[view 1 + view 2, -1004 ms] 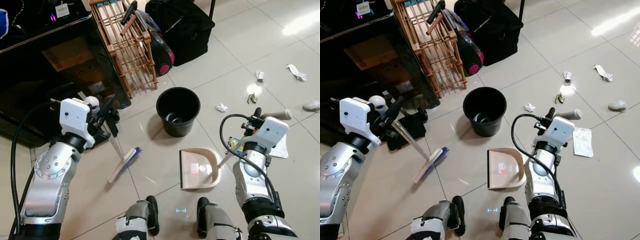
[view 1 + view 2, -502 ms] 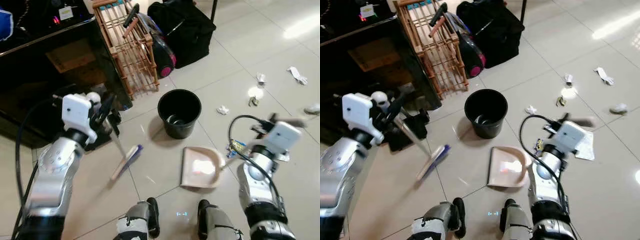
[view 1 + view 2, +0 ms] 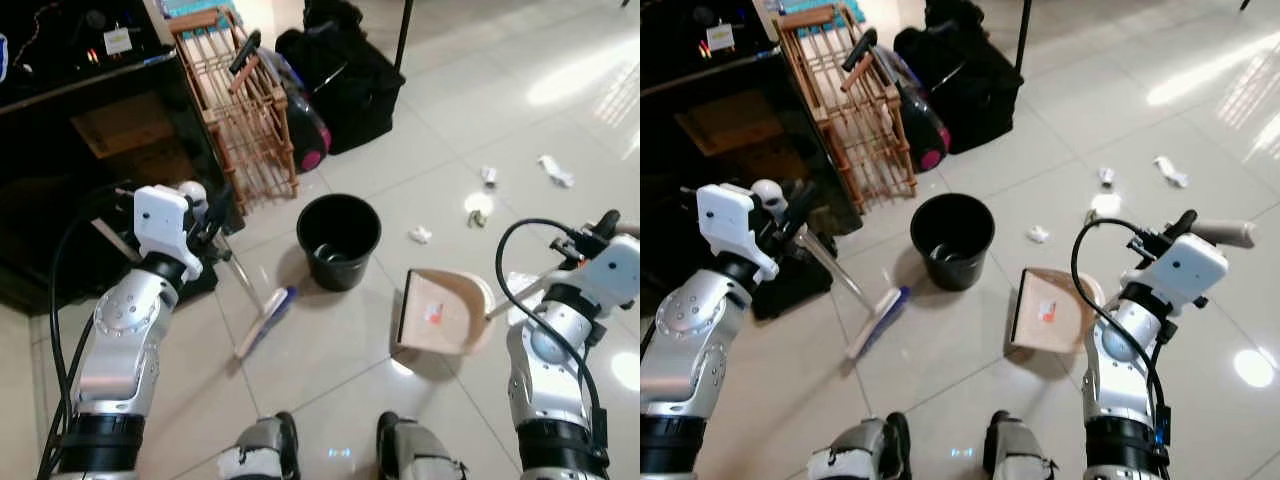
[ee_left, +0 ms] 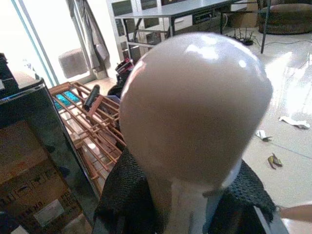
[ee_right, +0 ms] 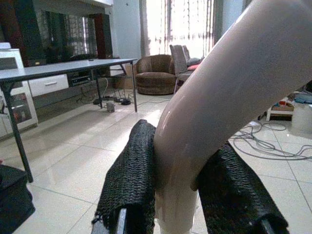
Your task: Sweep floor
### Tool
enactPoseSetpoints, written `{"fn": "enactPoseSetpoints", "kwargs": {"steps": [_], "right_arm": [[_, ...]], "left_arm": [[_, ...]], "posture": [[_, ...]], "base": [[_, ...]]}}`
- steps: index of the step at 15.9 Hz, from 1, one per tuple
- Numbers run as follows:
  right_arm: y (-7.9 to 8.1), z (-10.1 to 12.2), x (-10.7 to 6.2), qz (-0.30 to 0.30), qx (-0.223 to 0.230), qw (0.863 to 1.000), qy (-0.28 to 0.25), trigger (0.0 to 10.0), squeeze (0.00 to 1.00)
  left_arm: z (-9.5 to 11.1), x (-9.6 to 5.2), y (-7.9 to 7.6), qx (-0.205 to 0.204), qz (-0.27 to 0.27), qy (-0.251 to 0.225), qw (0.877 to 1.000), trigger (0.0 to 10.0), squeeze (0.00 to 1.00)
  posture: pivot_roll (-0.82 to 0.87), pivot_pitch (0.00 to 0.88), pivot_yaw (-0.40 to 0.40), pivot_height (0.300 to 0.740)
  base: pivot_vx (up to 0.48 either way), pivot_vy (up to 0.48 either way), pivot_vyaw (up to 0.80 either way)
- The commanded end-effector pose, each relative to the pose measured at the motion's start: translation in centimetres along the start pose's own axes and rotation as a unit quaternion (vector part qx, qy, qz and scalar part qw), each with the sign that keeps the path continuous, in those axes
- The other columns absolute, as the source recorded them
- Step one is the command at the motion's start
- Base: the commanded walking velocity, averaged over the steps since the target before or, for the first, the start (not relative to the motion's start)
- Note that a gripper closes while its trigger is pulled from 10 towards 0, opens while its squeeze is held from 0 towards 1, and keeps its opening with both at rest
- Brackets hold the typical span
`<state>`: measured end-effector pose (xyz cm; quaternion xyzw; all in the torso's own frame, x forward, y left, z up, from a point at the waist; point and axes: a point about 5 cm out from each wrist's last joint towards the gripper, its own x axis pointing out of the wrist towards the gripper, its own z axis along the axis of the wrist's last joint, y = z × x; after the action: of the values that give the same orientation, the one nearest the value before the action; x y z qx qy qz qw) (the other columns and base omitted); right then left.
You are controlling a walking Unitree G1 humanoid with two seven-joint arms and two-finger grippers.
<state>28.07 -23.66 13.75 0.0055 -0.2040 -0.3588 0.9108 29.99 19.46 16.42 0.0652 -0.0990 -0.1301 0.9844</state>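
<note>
Tiled floor point(image 3: 330, 350): black bucket point(image 3: 338, 238) at centre. Dustpan point(image 3: 440, 312) at 4 o'clock of the bucket, its handle clamped in the right hand point(image 5: 187, 195). Broom point(image 3: 262, 318) at 8 o'clock, handle clamped in the left hand point(image 4: 187, 204). Paper scraps point(image 3: 420, 235) at 3 o'clock.

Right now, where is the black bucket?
In the left eye view the bucket stands on the floor straight ahead, between the broom on the left and the dustpan on the right, near the wooden rack.

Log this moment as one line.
left hand: shut on broom | right hand: shut on dustpan | bucket between | litter unswept
</note>
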Motion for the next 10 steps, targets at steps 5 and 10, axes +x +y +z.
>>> {"fn": "enactPoseSetpoints", "kwargs": {"steps": [5, 10], "right_arm": [[1.5, 1.2, 0.3, 0.081, 0.03, 0.995, 0.044, 0.0, 0.0], [3.0, 3.9, 1.0, 0.203, 0.063, 0.977, 0.033, 0.0, 0.0]], "left_arm": [[-0.1, -0.4, 1.0, 0.006, 0.032, 0.01, 0.999, 10.0, 0.0], [-0.7, -0.4, -0.2, -0.011, 0.044, 0.028, 0.999, 10.0, 0.0]], "posture": [[0.0, 0.137, 0.042, 0.74], [-0.04, 0.13, 0.016, 0.74]], "base": [[0.0, 0.0, 0.0], [0.0, 0.0, 0.0]]}}
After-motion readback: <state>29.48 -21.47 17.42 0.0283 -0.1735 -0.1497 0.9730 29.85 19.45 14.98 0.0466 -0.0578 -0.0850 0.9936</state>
